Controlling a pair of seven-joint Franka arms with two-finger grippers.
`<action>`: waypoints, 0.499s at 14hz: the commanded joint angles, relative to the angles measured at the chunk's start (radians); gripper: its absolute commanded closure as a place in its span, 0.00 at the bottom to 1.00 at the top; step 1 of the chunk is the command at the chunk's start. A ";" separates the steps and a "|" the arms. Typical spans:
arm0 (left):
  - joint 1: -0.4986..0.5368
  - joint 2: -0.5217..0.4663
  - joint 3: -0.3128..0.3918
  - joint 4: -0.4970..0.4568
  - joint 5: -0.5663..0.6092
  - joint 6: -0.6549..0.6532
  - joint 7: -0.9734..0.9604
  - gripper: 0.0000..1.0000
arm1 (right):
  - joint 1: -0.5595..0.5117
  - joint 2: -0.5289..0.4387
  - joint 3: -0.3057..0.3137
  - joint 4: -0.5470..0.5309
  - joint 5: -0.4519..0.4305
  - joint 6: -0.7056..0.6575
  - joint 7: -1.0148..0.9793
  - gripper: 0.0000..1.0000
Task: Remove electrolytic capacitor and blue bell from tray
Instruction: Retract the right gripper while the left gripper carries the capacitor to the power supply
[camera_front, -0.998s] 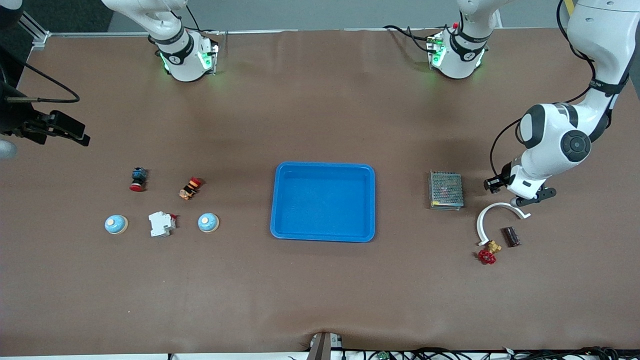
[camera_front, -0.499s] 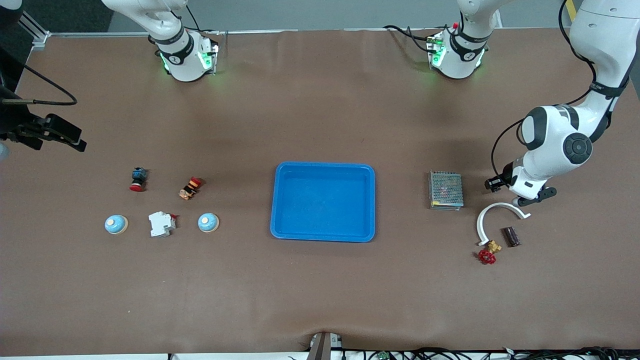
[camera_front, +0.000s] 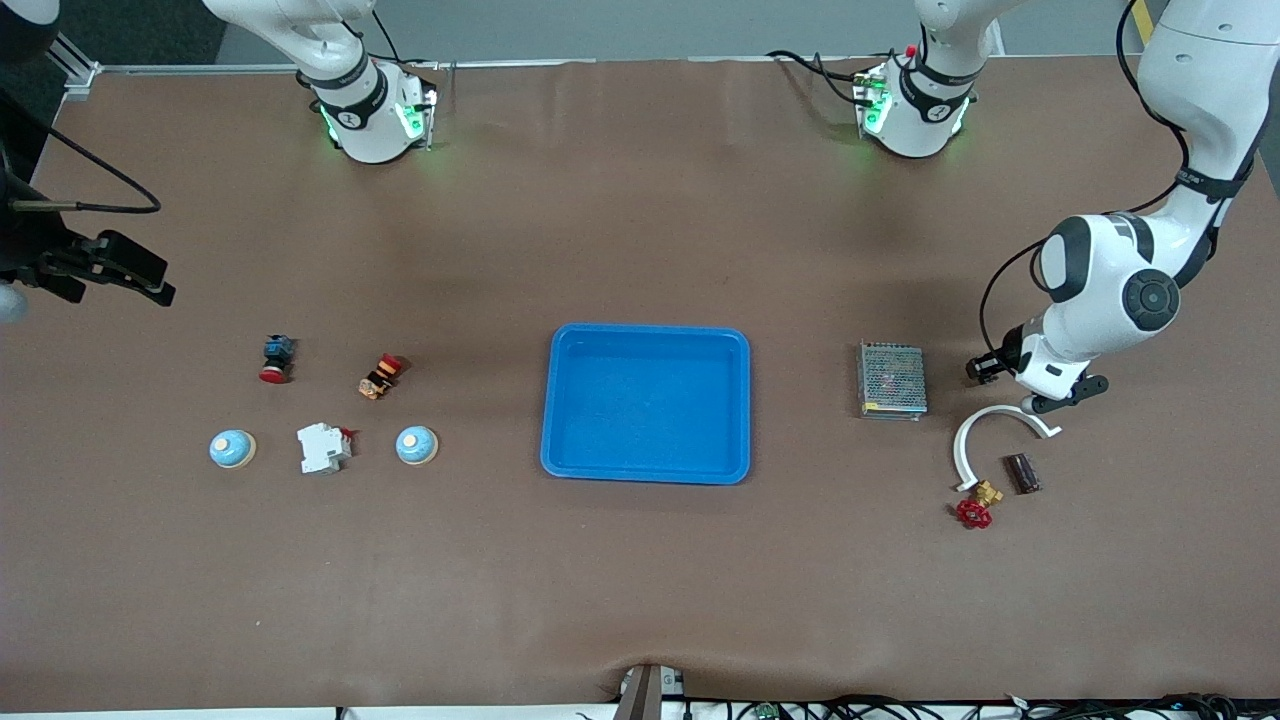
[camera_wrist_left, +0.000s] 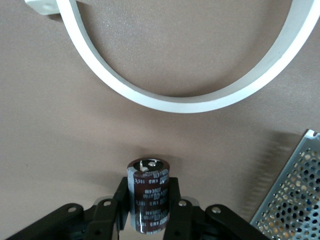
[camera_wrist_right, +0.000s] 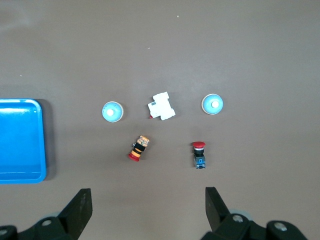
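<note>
Brown table (camera_front: 640, 600), left arm's end: capacitor held.
Left gripper (camera_wrist_left: 148, 207) clamps 1 capacitor (camera_wrist_left: 148, 192) beside the white ring (camera_wrist_left: 190, 102), long axis along the fingers, terminal end past the fingertips. Right gripper (camera_wrist_right: 147, 207) waits, jaws wide, above 2 bells (camera_front: 416, 445).

Brown table (camera_front: 640, 580) — blue tray (camera_front: 742, 400), 2 bells (camera_front: 416, 445), white clamp (camera_front: 975, 432), mesh box (camera_front: 892, 380).
</note>
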 joint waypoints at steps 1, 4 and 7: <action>0.015 0.005 -0.003 -0.003 -0.002 0.018 0.026 0.78 | 0.013 -0.014 0.001 -0.022 -0.029 0.009 -0.018 0.00; 0.025 0.008 -0.005 0.001 0.018 0.018 0.029 0.46 | 0.005 -0.014 -0.001 -0.018 -0.025 0.016 -0.025 0.00; 0.025 0.000 -0.005 0.006 0.019 0.008 0.027 0.00 | 0.004 -0.016 -0.004 -0.017 -0.020 0.028 -0.025 0.00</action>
